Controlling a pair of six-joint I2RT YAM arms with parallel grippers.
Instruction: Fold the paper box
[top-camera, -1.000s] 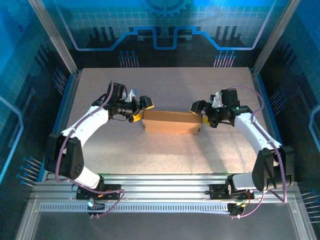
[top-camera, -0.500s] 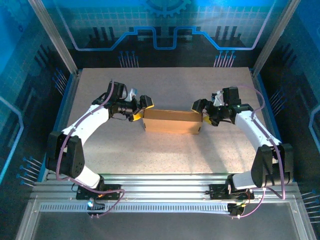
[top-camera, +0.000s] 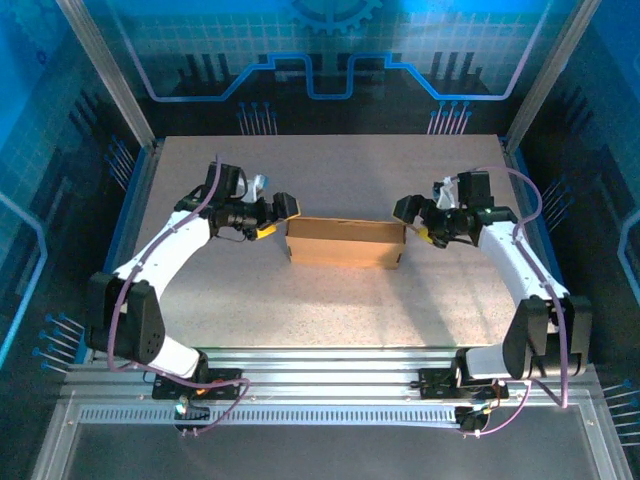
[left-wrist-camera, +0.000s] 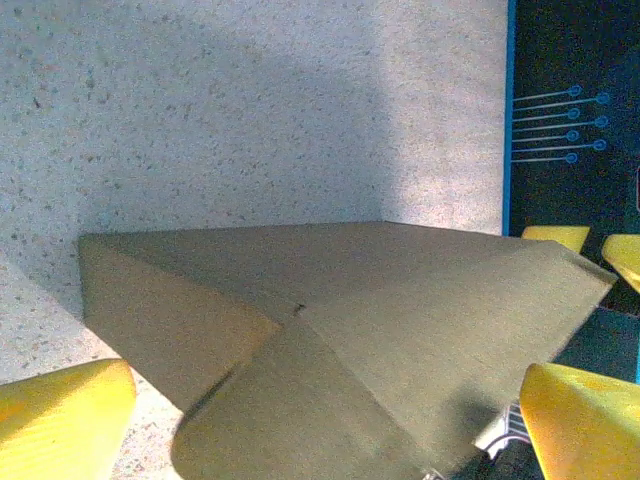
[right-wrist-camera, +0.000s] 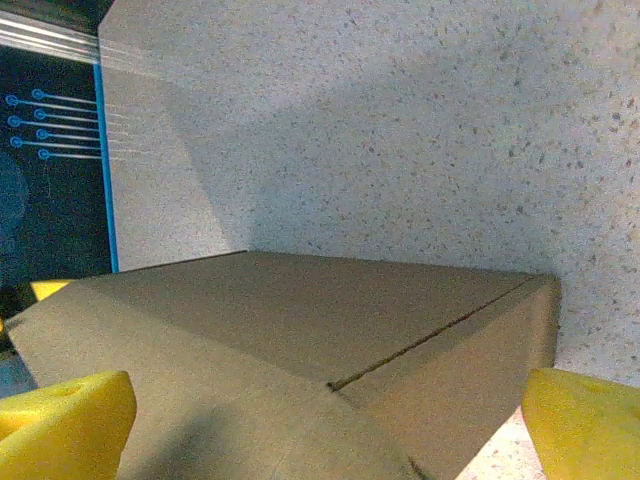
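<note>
The paper box (top-camera: 345, 242) is an open, shallow brown cardboard box lying flat mid-table, long side left to right. My left gripper (top-camera: 276, 217) hovers open just off its left end. My right gripper (top-camera: 414, 222) is open just off its right end. In the left wrist view the paper box (left-wrist-camera: 340, 300) lies ahead of the left gripper (left-wrist-camera: 320, 430), with a rounded flap nearest and yellow fingertips (left-wrist-camera: 60, 415) spread wide of it. From the right wrist, the paper box (right-wrist-camera: 300, 330) shows a seam along its lid, and the right gripper (right-wrist-camera: 325, 430) stands open around the near corner without touching.
The speckled table (top-camera: 330, 170) has blue raised edges (top-camera: 137, 195) at left and right, with metal frame posts behind. An aluminium rail (top-camera: 330, 365) runs along the near edge by the arm bases. Free tabletop lies behind and in front of the box.
Both grippers have drawn back outward from the box's ends, the left one leftward and the right one rightward. The box stays open in about the same place.
</note>
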